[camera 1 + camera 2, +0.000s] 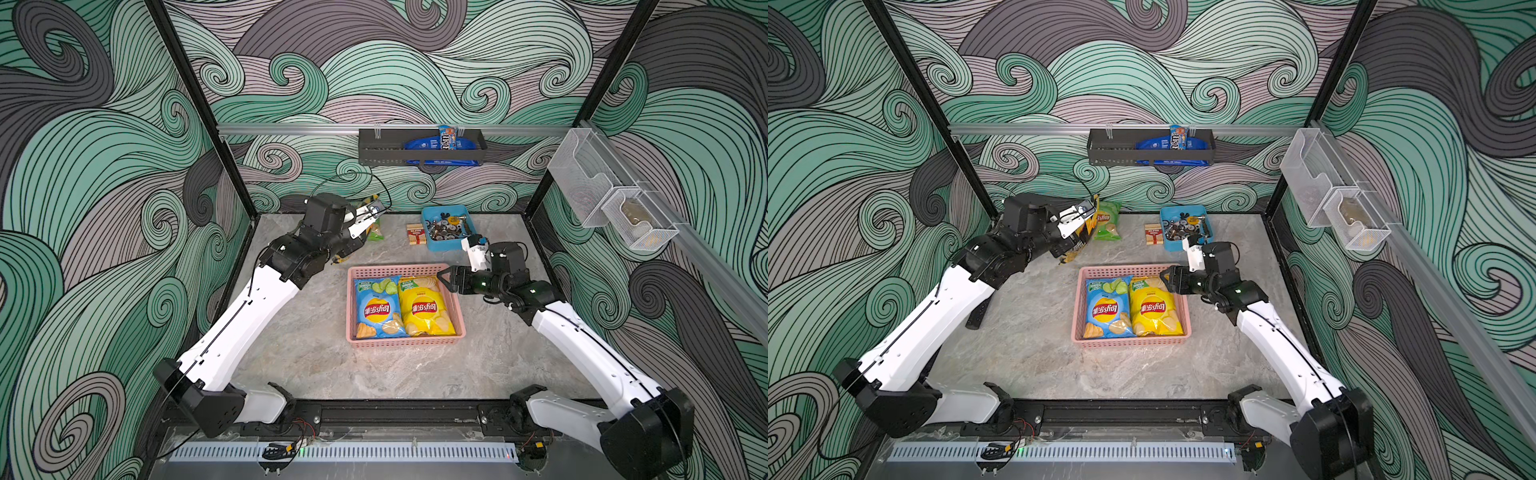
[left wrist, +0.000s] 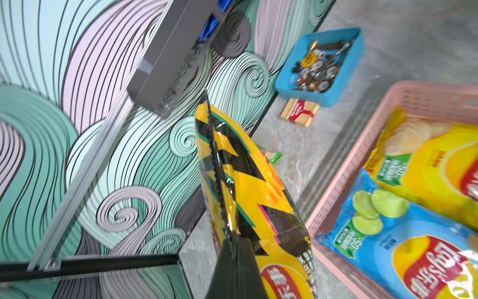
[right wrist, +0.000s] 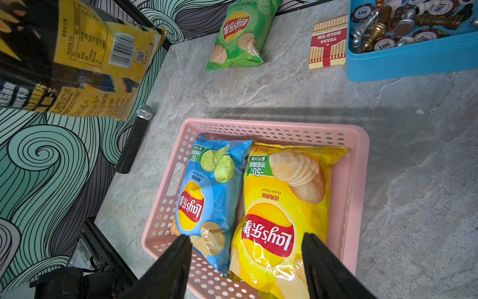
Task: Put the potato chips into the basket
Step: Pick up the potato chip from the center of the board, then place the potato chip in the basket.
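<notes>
Closest to my left wrist camera, the black-and-yellow bag [image 2: 248,186] stands edge-on in the left gripper [image 2: 234,255], jaws pinched shut on its crimped edge. In both top views it sits left of centre, beyond the pink basket [image 1: 405,341]. I see the blue bag [image 1: 376,307] and yellow bag [image 1: 426,307] lying side by side inside that basket. The right gripper [image 3: 247,236] hovers over the basket's upper right corner, jaws wide, holding nothing. On the counter [image 1: 316,365] by the back wall lies the green bag [image 1: 1108,222]; to its right, a red-and-cream box [image 1: 1153,235] sits just beside a blue tub [image 3: 413,62].
</notes>
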`<state>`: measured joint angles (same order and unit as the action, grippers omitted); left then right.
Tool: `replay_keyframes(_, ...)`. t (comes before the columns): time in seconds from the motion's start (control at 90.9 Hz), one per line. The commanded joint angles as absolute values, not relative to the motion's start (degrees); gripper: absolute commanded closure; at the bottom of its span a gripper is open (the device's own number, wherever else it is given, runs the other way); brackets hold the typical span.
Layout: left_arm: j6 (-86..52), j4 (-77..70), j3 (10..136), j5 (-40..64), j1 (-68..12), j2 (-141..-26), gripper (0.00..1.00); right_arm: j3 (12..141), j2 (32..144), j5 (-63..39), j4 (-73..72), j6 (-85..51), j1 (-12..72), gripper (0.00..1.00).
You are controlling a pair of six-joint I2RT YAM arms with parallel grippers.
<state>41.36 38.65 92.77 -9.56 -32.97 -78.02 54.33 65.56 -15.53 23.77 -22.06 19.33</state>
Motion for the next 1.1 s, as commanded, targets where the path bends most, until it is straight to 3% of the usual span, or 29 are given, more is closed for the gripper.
replay_keyframes(0.0, 48.8, 46.3, 93.9, 3.2, -34.1, -77.4, 1.0, 55.5, 64.9, -16.1, 23.3, -22.1, 19.6, 0.29)
replay_keyframes(0.198, 54.7, 42.3, 88.0, 5.6, -39.0, -74.9, 1.0, 54.9, 64.1, -15.6, 23.3, -22.1, 19.6, 0.29)
replay_keyframes(0.671, 71.4, 18.5, 68.0, -8.6, -43.2, -72.9, 1.0, 53.7, 63.7, -15.4, 23.4, -22.0, 19.5, 0.29)
replay_keyframes(1.09, 75.5, 11.9, 68.1, -12.8, -44.5, -74.4, 1.0, 53.7, 64.8, -15.2, 23.3, -22.0, 19.6, 0.29)
